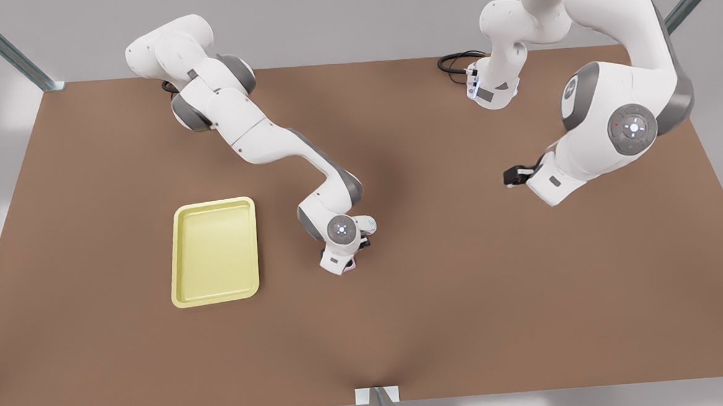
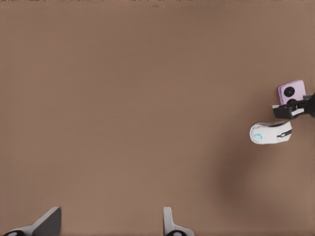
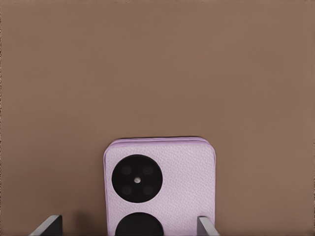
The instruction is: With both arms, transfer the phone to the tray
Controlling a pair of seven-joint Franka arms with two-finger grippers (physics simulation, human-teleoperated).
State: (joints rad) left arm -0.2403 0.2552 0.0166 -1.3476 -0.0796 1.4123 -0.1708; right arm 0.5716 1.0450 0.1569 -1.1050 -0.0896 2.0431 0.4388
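While the right end effector straddles it unclosed, the pink phone shows two black circles.

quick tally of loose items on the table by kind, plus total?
Pale pink flat phone with two black circles: 1
White computer mouse: 1
Pale yellow rectangular tray with a raised rim: 1
Total: 3
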